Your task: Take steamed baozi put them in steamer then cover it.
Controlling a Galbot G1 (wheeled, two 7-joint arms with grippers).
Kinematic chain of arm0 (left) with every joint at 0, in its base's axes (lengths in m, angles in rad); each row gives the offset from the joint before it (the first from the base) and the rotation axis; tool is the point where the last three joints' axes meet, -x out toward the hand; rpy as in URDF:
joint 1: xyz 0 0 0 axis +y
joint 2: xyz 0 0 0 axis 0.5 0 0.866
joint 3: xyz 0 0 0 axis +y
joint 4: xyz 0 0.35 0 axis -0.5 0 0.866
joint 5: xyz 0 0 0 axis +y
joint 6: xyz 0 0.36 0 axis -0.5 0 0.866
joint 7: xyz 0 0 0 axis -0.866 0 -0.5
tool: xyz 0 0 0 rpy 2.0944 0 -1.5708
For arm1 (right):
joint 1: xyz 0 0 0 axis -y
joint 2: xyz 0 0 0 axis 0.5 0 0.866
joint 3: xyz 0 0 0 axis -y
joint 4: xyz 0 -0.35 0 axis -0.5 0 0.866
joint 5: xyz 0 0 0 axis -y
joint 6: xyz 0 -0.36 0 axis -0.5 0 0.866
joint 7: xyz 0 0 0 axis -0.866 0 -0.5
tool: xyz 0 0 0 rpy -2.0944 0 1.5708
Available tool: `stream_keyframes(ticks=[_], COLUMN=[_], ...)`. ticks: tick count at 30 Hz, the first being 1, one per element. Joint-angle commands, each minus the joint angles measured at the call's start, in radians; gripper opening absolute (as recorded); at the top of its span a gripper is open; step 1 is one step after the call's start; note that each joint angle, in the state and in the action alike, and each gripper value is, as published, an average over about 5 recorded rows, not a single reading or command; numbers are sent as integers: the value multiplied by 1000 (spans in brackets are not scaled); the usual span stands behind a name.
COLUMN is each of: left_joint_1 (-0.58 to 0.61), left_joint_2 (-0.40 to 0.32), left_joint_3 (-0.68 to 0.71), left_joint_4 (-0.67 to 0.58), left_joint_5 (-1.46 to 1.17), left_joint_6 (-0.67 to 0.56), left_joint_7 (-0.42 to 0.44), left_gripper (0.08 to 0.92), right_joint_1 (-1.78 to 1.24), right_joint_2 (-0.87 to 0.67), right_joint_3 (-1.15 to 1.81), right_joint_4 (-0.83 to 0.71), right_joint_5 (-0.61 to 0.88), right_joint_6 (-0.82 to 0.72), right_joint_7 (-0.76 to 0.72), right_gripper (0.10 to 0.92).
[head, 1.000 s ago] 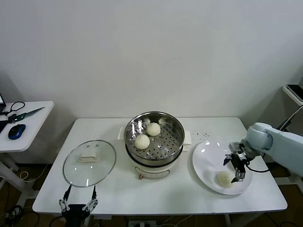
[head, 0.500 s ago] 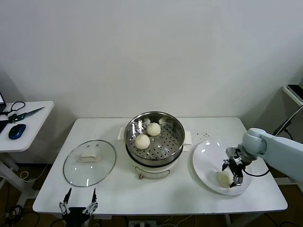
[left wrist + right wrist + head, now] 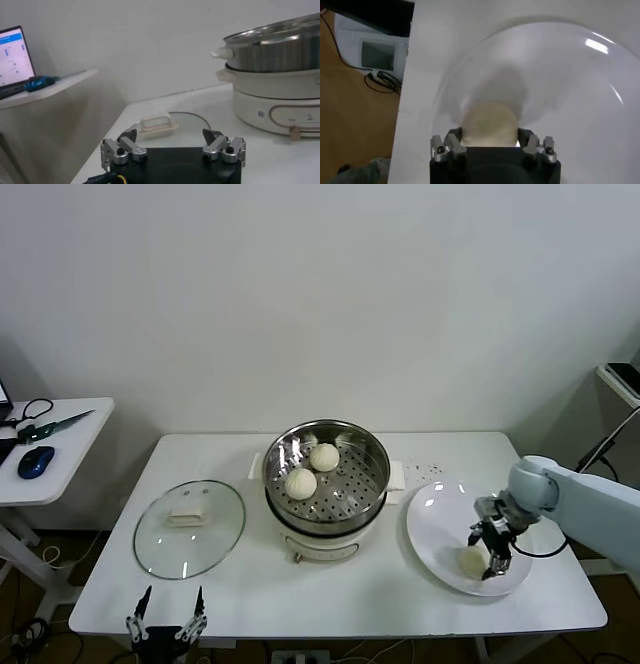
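We have the right gripper (image 3: 487, 559) down on the white plate (image 3: 440, 519) at the worktop's four o'clock, jaws clenched on either side of the last baozi (image 3: 488, 124), which sits squarely between them. The steamer (image 3: 326, 474), holding two buns, lies toward nine o'clock from it. The bun's underside is hidden. The left gripper (image 3: 173, 147) hangs released near the cover (image 3: 189, 527).

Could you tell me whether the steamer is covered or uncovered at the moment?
Uncovered. The steamer stands open with two baozi visible inside, and the cover lies flat on the table to its left.
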Motion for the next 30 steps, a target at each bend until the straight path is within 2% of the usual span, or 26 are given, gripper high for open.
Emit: stream_keyframes(ticks=[1, 10, 14, 22, 30], left_joint_1=[0, 3, 4, 10, 7], left_joint_2=[3, 5, 5, 4, 7], left_joint_3=[1, 4, 4, 6, 3], left_joint_4=[1, -1, 0, 1, 0], left_joint_5=[0, 0, 0, -2, -3], left_joint_6=[-1, -2, -3, -5, -10], left_joint_7=[0, 2, 2, 3, 5], left_gripper=[823, 823, 823, 823, 823], right_joint_1=[141, 621, 736, 755, 629], right_joint_2=[20, 219, 320, 551, 740], right_joint_3=[-67, -302, -351, -306, -236], right_joint_4=[-5, -38, -20, 9, 8], right_joint_5=[0, -17, -13, -25, -116], right_joint_6=[85, 431, 551, 643, 666], right_joint_7=[-11, -73, -84, -85, -85], right_gripper=[704, 704, 704, 704, 708])
